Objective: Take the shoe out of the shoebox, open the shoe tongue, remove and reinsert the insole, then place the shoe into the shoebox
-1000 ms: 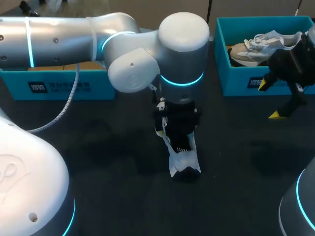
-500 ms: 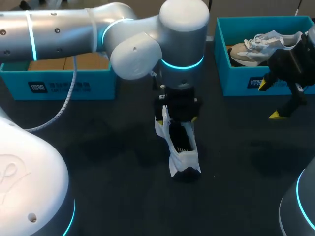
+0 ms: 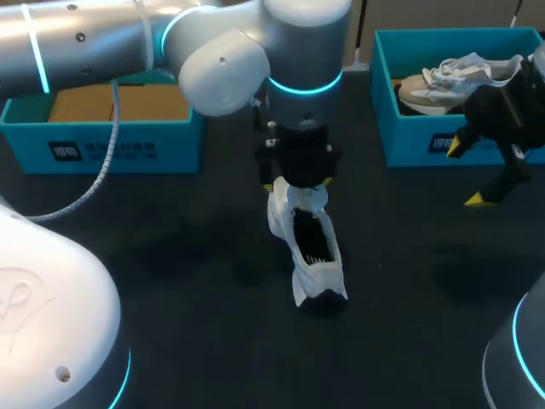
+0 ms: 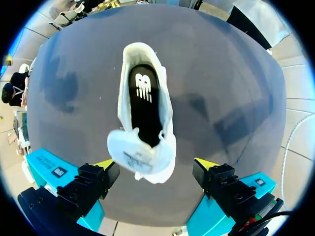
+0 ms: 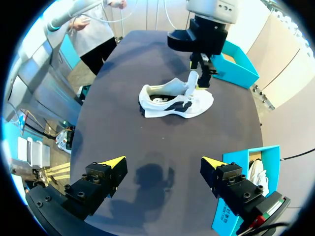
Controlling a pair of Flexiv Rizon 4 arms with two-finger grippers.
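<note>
A white and black shoe (image 3: 310, 253) lies on the dark table with its black insole (image 4: 144, 102) showing inside. Its white tongue (image 4: 141, 156) is pulled up and forward over the toe. My left gripper (image 3: 297, 182) hangs open just above the toe end, the tongue between its fingers but untouched by either. In the right wrist view the shoe (image 5: 173, 101) lies ahead, under the left gripper (image 5: 201, 73). Off to the right, my right gripper (image 3: 473, 173) stands open and holds nothing, in front of a teal shoebox (image 3: 419, 145).
The right shoebox holds a second, pale shoe (image 3: 443, 78). Another teal box (image 3: 102, 146) with a brown inside stands at the back left, partly under my left arm. Bare dark table lies around the shoe.
My left gripper has risen and drawn back from above the shoe's opening toward the far side. The tongue now stands up white in front of it. The right arm has kept still.
</note>
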